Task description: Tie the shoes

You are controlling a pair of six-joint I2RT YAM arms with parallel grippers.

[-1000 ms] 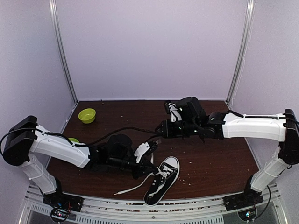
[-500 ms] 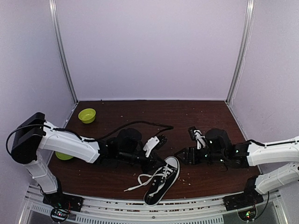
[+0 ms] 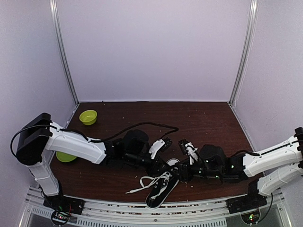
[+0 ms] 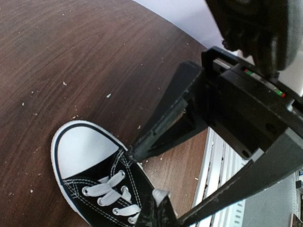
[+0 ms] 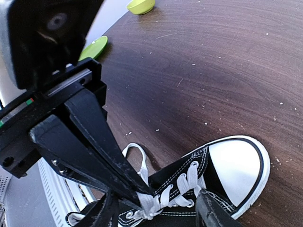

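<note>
The shoe (image 3: 159,193), a black sneaker with a white toe cap, lies near the table's front edge, its loose white laces (image 3: 138,186) trailing left. My left gripper (image 3: 160,169) is over its lacing. In the left wrist view the left gripper (image 4: 158,202) is shut on a bit of white lace (image 4: 161,195) above the shoe (image 4: 90,179). My right gripper (image 3: 182,173) has come in from the right. In the right wrist view the right gripper (image 5: 156,206) stands open, its fingers astride the laced part of the shoe (image 5: 222,179), with the pinched lace (image 5: 152,203) between them.
A green bowl (image 3: 88,117) sits at the back left and a green plate (image 3: 66,156) lies partly under the left arm. A black cable (image 3: 142,125) arcs over the table behind the grippers. Crumbs dot the wood. The metal front rail (image 3: 142,208) runs just below the shoe.
My right arm has swung from the table's back middle down to the shoe, and its jaws have opened. The left gripper has shifted right, drawing the lace with it.
</note>
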